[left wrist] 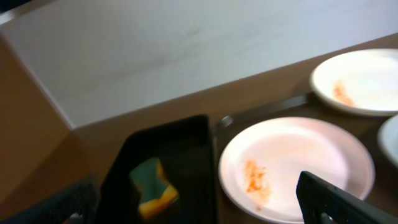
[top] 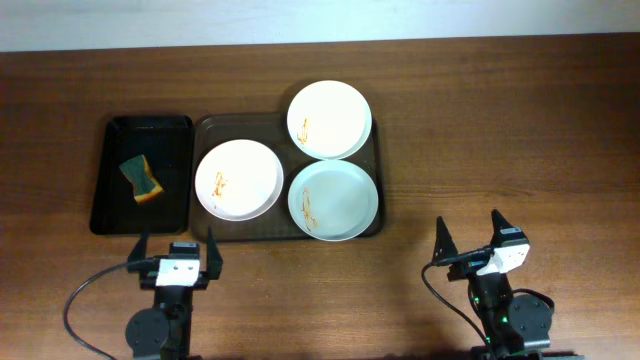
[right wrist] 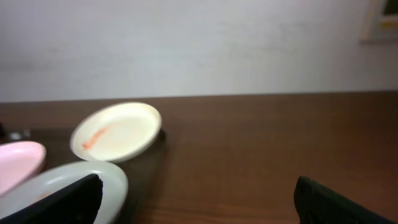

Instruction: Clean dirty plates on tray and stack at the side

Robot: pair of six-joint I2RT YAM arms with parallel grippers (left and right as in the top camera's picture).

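We hold our left pincer (top: 176,240) and right pincer (top: 468,220) open and empty near the large dark brown rectangular tray (top: 230,128), since its three round sauce-streaked plates (top: 238,180) await wiping.

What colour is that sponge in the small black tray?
The sponge is green on top, yellow-orange beneath; the overhead view shows it best.

The left wrist view is blurred: the sponge (left wrist: 152,186) left of the tray (left wrist: 261,113) is a smear. That view's right edge cuts the back plate (left wrist: 360,81) and most of the front plate (left wrist: 390,140). In the right wrist view the left edge crops the left plate (right wrist: 18,163), and a finger (right wrist: 74,205) hides part of the front plate.
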